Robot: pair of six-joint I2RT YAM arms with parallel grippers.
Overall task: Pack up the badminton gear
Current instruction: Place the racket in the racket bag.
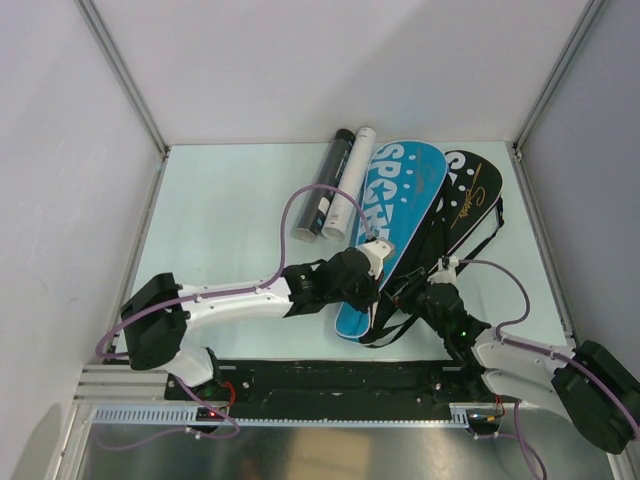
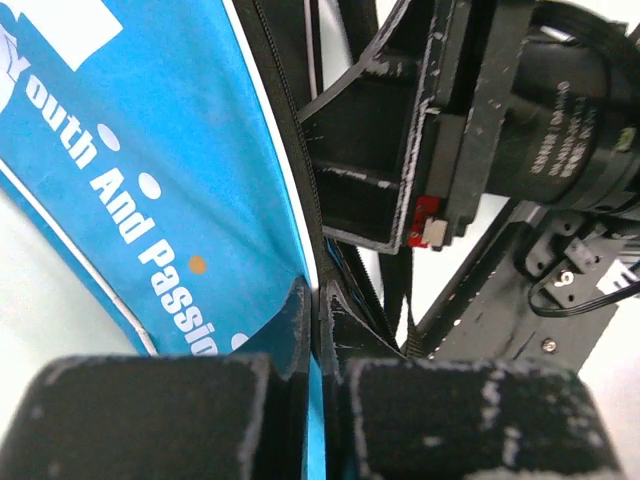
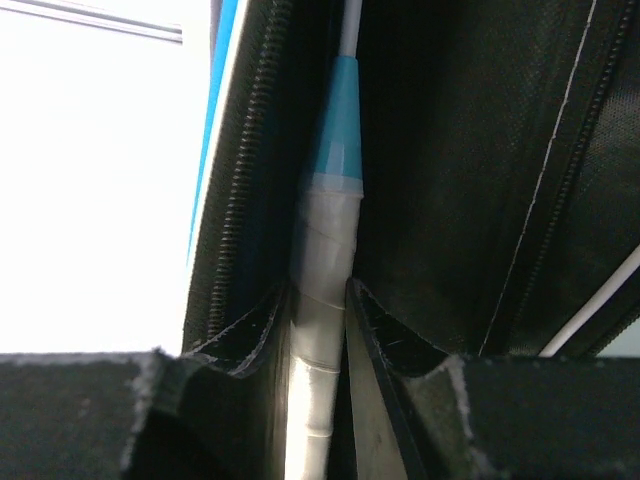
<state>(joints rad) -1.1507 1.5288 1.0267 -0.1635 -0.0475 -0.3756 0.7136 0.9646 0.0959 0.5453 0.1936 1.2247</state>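
Pale tabletop (image 1: 220,220), I'd guess midway: left gripper (image 2: 318,310) pinches the blue racket-shaped bag (image 2: 150,150), right gripper (image 3: 322,310) grips a white-taped racket handle (image 3: 325,230), 2 tubes (image 1: 350,185) loose.

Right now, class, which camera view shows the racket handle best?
The right wrist view: the white-wrapped racket handle, with its light-blue collar, stands close up between the right gripper's jaws. In the top view it cannot be made out among the arms and bags. The left wrist view shows none of it.
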